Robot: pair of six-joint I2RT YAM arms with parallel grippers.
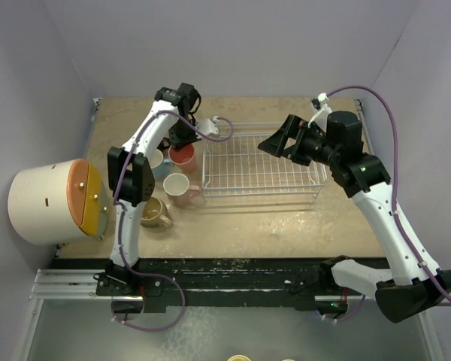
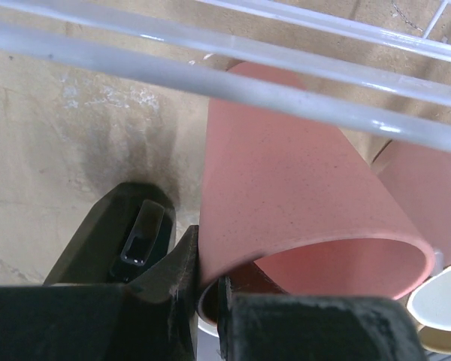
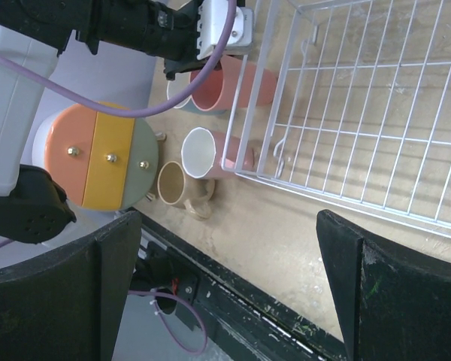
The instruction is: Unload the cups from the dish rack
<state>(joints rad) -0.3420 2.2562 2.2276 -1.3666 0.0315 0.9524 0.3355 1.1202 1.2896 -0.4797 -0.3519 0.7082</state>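
Observation:
The white wire dish rack (image 1: 259, 162) holds no cups. My left gripper (image 1: 182, 141) is shut on the rim of the coral tumbler (image 1: 183, 156), which is upright just left of the rack; the left wrist view shows one finger outside and one inside the tumbler (image 2: 301, 203). The light blue mug (image 1: 157, 161), pale pink mug (image 1: 178, 186) and tan mug (image 1: 154, 213) stand on the table left of the rack. The black mug is left of the coral tumbler. My right gripper (image 1: 274, 143) is open and empty above the rack's middle (image 3: 361, 113).
A big white cylinder with an orange face (image 1: 56, 201) lies at the table's left edge. The black rail (image 1: 233, 274) runs along the near edge. Grey walls enclose the table at the back and sides.

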